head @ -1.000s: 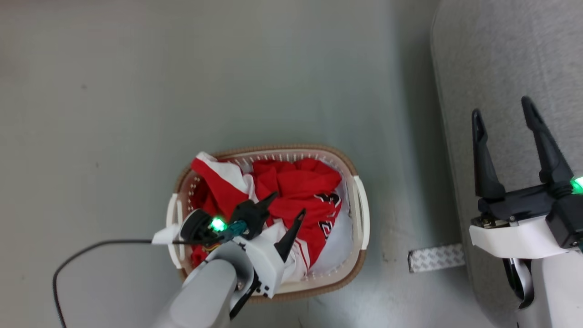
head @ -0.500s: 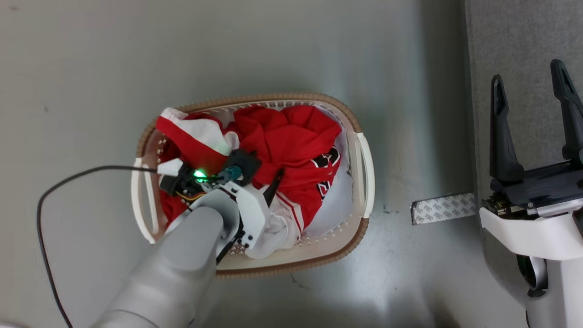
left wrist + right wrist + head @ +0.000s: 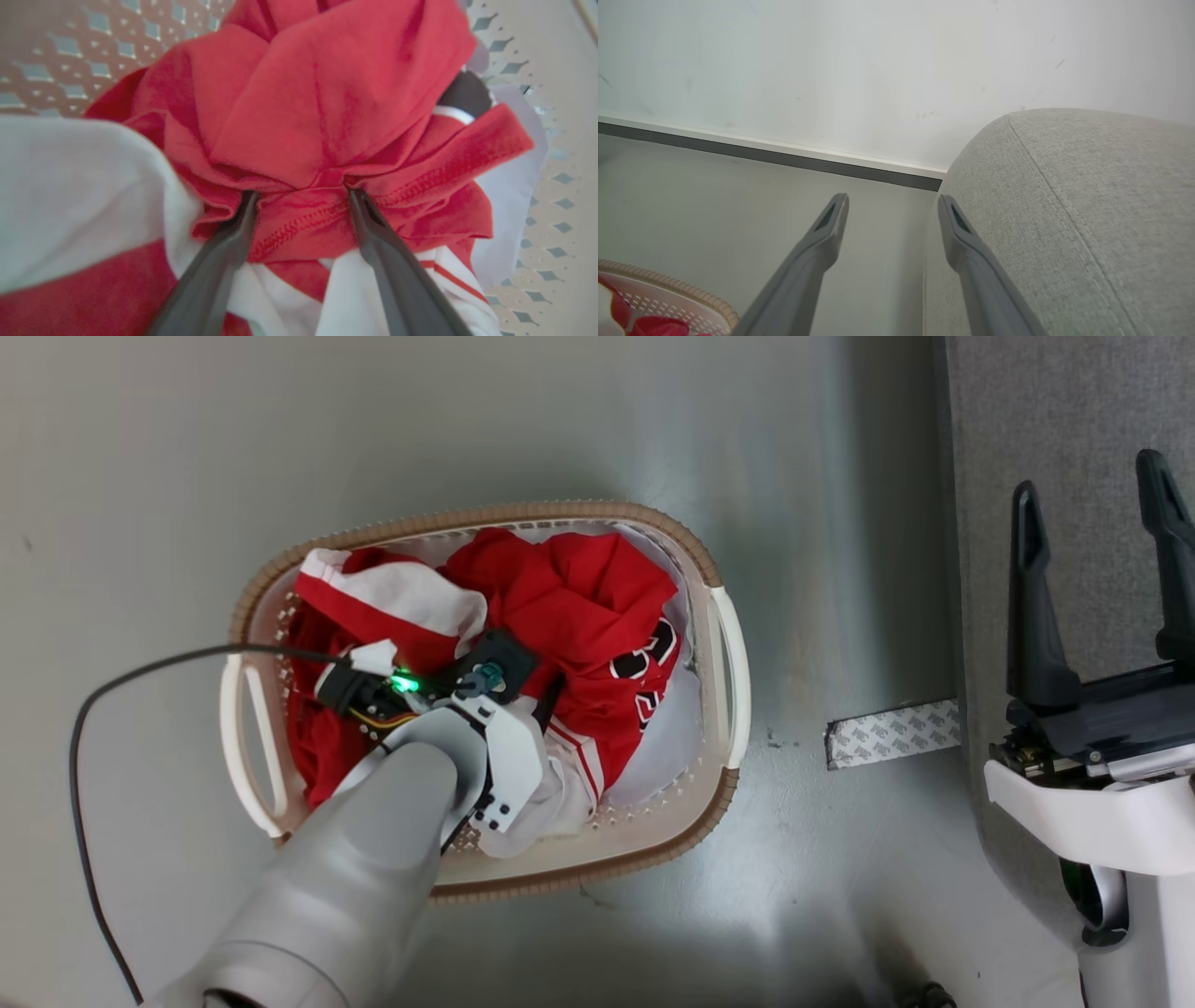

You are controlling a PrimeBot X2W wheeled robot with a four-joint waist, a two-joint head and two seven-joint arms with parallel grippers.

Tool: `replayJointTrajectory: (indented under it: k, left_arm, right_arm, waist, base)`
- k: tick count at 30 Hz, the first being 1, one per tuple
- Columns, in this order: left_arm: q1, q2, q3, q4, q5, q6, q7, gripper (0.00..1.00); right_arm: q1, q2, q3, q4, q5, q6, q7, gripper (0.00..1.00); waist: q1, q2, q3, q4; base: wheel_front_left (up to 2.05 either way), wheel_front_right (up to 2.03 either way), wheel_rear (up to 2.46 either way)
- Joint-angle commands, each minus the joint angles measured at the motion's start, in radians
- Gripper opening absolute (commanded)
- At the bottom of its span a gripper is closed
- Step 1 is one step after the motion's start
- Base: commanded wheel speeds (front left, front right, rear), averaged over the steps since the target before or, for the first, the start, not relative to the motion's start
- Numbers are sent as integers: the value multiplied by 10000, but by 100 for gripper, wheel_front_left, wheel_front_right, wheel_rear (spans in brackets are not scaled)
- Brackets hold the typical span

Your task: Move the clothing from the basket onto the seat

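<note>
Seen from the head camera, the basket [image 3: 709,560] sits on the grey floor [image 3: 467,420], heaped with the red-and-white clothing [image 3: 569,607], a jersey's black-and-white lettering turned toward its right handle. The left gripper [image 3: 527,689] is sunk among the garments, and a black cable [image 3: 112,691] loops off to the left. The right gripper [image 3: 1088,476] hangs with jaws spread wide and nothing between them over the edge of the seat [image 3: 1046,411], well apart from the basket; a strip of patterned tape [image 3: 892,733] lies on the floor between the two. From the left wrist, the left gripper [image 3: 301,193] stands wide apart, both tips pressed into red folds of clothing [image 3: 327,107] with a stitched hem between them, the basket's perforated wall [image 3: 551,224] behind. From the right wrist, the empty right gripper [image 3: 893,199] points toward a pale wall [image 3: 878,70], the seat [image 3: 1087,210] at right and the basket's rim [image 3: 668,282] low at left.
</note>
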Motion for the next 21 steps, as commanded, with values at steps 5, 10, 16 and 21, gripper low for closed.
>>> replayJointTrajectory:
  k: [5,10,16,21]
  left_arm:
    - [-145,2,-531,183,-83,-64,161,49]
    - [83,-9,-1192,-120,-651,-60,84,0]
    - [534,-17,-1559,-717,-1794,-63,-179,0]
    - [1105,-16,-1860,-1211,-2499,-62,-586,0]
  right_arm:
    - [79,-23,-100,-79,9,-24,7,100]
    - [140,-23,-97,38,-55,-23,7,100]
    - [244,-23,-126,304,-75,-24,7,100]
    - [581,-21,-193,912,-133,-23,7,100]
  waist:
    - [-1,0,116,-30]
    - [-1,0,-91,109]
    - [-1,0,-890,400]
    - [-1,0,-2222,844]
  base:
    - [0,0,0]
    - [0,0,0]
    - [0,0,0]
    - [0,0,0]
